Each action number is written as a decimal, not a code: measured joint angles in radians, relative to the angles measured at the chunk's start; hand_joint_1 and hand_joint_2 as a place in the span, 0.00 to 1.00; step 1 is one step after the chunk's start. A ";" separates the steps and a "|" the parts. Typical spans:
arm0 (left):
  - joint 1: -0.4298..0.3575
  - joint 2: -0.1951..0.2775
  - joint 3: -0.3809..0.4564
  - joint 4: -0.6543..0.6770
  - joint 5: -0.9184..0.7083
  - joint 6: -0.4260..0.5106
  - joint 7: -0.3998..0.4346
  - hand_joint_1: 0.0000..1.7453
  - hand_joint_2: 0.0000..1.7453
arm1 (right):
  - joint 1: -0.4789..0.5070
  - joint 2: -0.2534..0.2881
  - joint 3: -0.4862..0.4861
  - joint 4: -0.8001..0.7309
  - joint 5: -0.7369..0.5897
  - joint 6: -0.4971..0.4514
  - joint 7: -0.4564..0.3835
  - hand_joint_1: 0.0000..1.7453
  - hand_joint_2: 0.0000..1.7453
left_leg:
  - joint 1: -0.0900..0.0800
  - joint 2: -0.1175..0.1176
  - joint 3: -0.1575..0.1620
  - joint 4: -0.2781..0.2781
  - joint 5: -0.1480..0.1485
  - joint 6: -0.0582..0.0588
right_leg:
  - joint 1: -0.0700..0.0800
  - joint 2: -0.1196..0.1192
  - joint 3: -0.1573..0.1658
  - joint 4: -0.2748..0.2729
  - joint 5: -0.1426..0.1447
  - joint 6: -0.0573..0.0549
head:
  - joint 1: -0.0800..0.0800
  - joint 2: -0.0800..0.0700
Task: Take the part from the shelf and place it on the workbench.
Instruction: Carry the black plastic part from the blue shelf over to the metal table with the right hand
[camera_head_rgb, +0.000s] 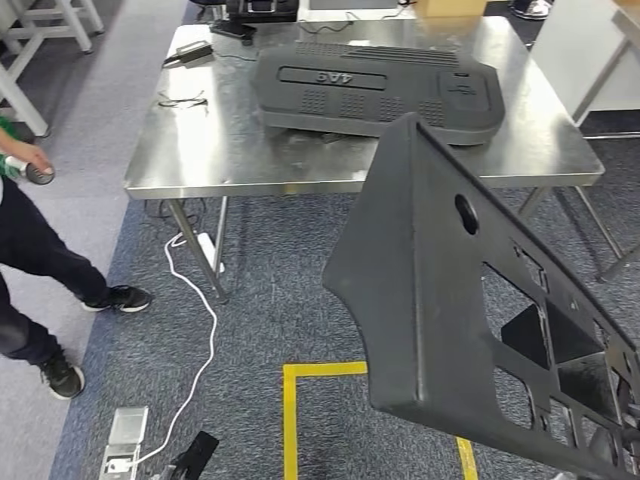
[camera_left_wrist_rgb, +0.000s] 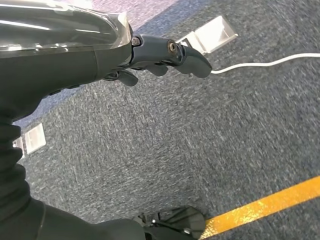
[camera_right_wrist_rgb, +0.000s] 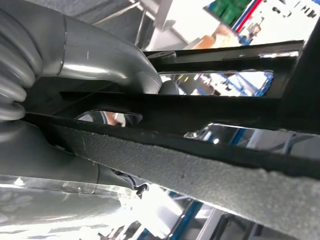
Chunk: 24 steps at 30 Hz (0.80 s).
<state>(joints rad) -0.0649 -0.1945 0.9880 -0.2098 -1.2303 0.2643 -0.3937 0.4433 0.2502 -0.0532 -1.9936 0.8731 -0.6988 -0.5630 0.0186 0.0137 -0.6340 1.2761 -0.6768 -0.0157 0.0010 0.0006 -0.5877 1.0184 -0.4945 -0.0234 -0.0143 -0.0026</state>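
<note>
A large dark moulded part (camera_head_rgb: 453, 300) with several cut-outs hangs tilted in the lower right of the head view, above the carpet and just short of the steel workbench (camera_head_rgb: 226, 140). My right hand (camera_right_wrist_rgb: 105, 65) grips this part (camera_right_wrist_rgb: 226, 110), its thick thumb pressed over one edge beside a slot. A second, similar dark panel (camera_head_rgb: 377, 85) lies flat on the workbench. My left hand (camera_left_wrist_rgb: 166, 55) hangs over the grey carpet with its fingers stretched out and nothing in them.
A person (camera_head_rgb: 30, 250) stands at the left edge. A white cable (camera_head_rgb: 200, 340) runs across the carpet to a floor socket box (camera_head_rgb: 124, 435). Yellow tape (camera_head_rgb: 324, 370) marks the floor. A small device (camera_head_rgb: 192, 50) and wires lie on the bench's far left.
</note>
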 joint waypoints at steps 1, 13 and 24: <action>0.002 0.000 0.000 0.000 0.000 0.000 0.000 0.00 1.00 | -0.001 -0.001 0.001 0.002 0.000 0.000 0.003 1.00 1.00 | -0.001 -0.002 -0.022 0.028 0.004 0.002 | 0.002 0.010 0.003 0.000 -0.002 -0.002 | 0.000 0.000; -0.004 0.002 0.001 0.000 -0.006 -0.010 -0.009 0.00 1.00 | -0.011 -0.017 0.021 0.023 0.064 0.001 0.038 1.00 1.00 | 0.003 -0.016 0.065 -0.245 0.163 0.043 | 0.001 0.021 -0.022 0.110 -0.089 0.049 | 0.006 0.000; -0.002 0.002 0.001 0.000 -0.016 -0.012 -0.009 0.00 1.00 | -0.022 -0.022 0.022 0.041 0.072 0.001 0.038 1.00 1.00 | 0.010 -0.011 0.095 -0.247 0.136 0.022 | -0.017 -0.006 0.001 0.021 -0.004 0.071 | 0.008 0.000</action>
<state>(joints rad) -0.0671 -0.1926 0.9888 -0.2098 -1.2459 0.2518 -0.4028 0.4209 0.2281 -0.0313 -1.9530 0.9454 -0.6977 -0.5246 0.0282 0.0028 -0.5389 1.0290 -0.5404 0.0062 -0.0156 -0.0050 -0.5872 1.0396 -0.4988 0.0473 -0.0067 -0.0026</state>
